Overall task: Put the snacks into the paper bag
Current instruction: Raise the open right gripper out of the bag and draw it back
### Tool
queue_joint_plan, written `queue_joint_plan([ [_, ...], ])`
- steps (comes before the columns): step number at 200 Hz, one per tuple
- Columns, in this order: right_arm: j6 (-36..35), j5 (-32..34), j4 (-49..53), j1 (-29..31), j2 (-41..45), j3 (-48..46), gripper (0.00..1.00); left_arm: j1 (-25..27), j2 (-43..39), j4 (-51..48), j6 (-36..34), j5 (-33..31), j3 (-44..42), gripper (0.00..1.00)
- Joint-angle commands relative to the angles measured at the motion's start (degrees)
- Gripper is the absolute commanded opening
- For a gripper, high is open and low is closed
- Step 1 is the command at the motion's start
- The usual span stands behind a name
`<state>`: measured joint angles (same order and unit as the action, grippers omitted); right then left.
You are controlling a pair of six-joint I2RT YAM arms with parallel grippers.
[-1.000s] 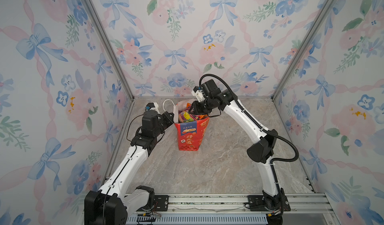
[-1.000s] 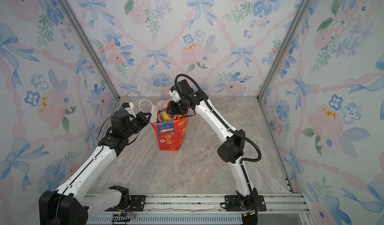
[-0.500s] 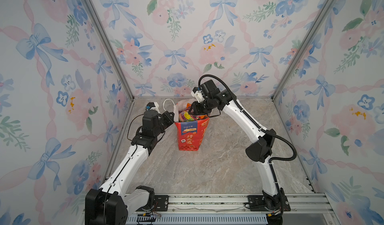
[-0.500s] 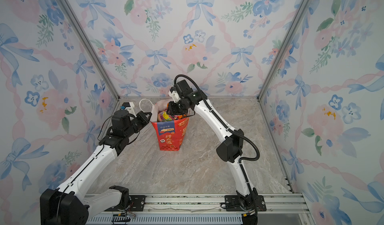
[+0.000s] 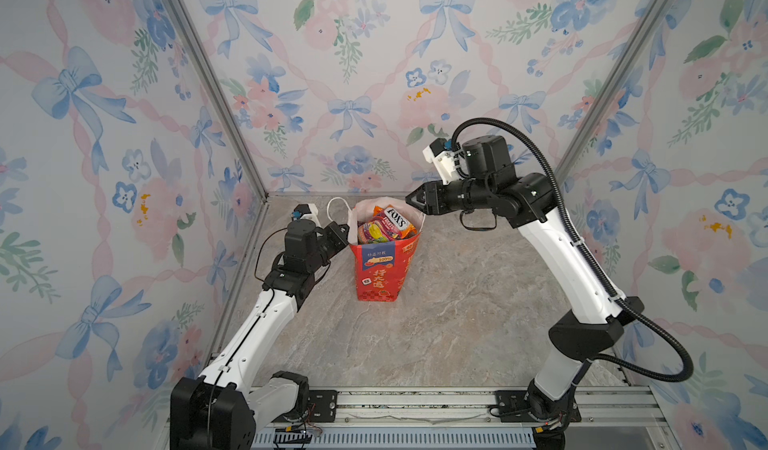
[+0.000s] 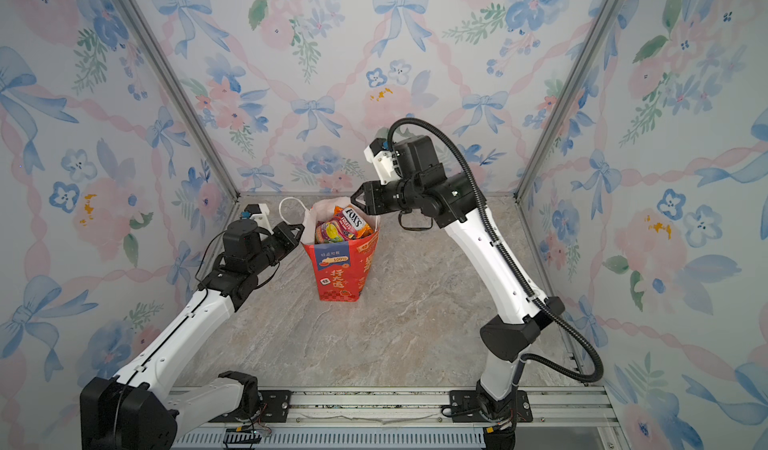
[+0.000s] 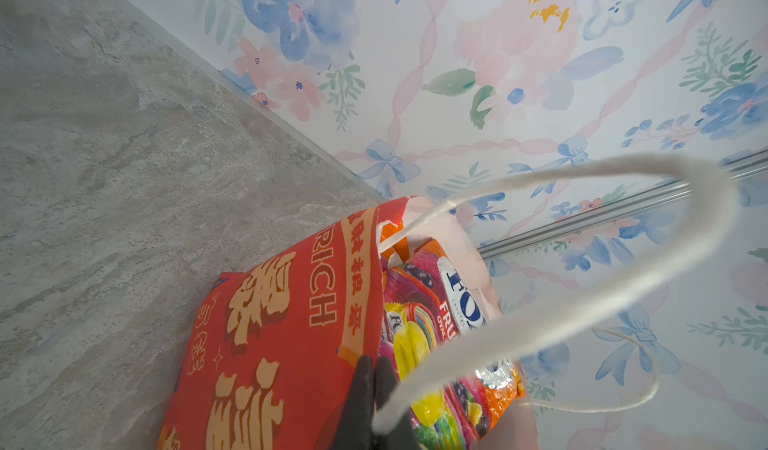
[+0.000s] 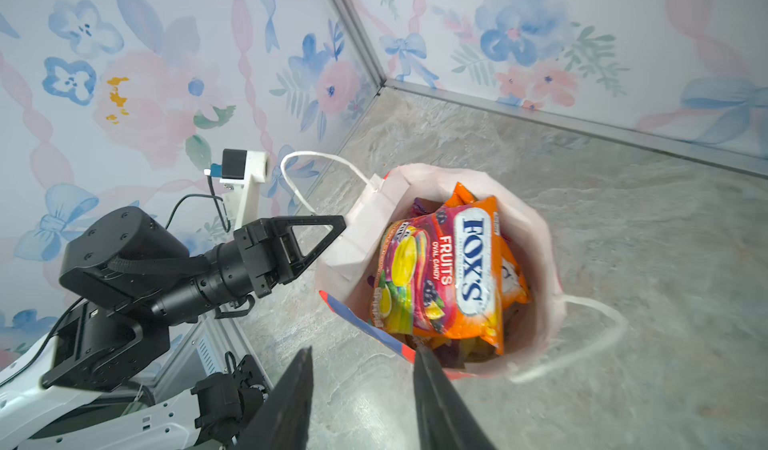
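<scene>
1. Position: paper bag (image 5: 380, 269) stands upright on the stone-look tabletop (image 5: 436, 323), towards the back wall, between the two arms. It is tall and narrow, tapering downward, in matte red paper with gold characters, a blue panel on the front and a white inside.
2. All visible snacks (image 5: 386, 227) sit inside the bag, on edge, up to the rim. They are glossy, crinkled film packets. Frontmost is a FOX'S packet (image 8: 469, 260), pink fading to orange, with fruit artwork. An orange packet (image 8: 513, 277) lies right behind it.
3. The left gripper (image 7: 374, 364) has its black fingers pressed together, clamped on the bag's rim at a side wall, where the paper folds inward.
4. The right gripper (image 8: 361, 360) has tapered black fingers standing apart, hovering above the right side of the bag mouth. One finger overlaps the rim in the wrist view, and I cannot tell whether it touches.
5. The handles are white twisted cord loops. One cord loop (image 7: 623, 294) arcs close to the left wrist camera, blurred. The second loop (image 8: 598, 323) droops outside the opposite wall.
6. Hidden or cut off: the lower packets are covered by the top ones, so the count is unreadable. The bag's base is cut off in the left wrist view. The right gripper's fingers run out of frame in its own wrist view.
</scene>
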<state>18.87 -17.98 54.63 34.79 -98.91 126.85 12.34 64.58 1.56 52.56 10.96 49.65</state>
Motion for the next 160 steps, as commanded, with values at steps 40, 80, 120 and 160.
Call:
queue_joint_plan([
  [40,5.24,6.35,-10.98,-11.01,7.79,-27.80,0.43,-0.29,-0.06,0.51,0.00,0.44,1.02,0.00],
  [80,6.59,7.81,-13.83,-10.90,4.51,-33.01,0.43,-0.21,-0.12,0.54,0.18,0.70,1.08,0.00],
  [120,8.00,9.38,-15.58,-9.79,-3.64,-32.74,0.43,-0.29,-0.66,0.52,0.18,0.81,0.80,0.00],
  [160,8.17,9.50,-14.93,-7.66,-10.00,-28.51,0.43,-0.30,-0.45,0.47,0.09,1.30,1.06,0.00],
])
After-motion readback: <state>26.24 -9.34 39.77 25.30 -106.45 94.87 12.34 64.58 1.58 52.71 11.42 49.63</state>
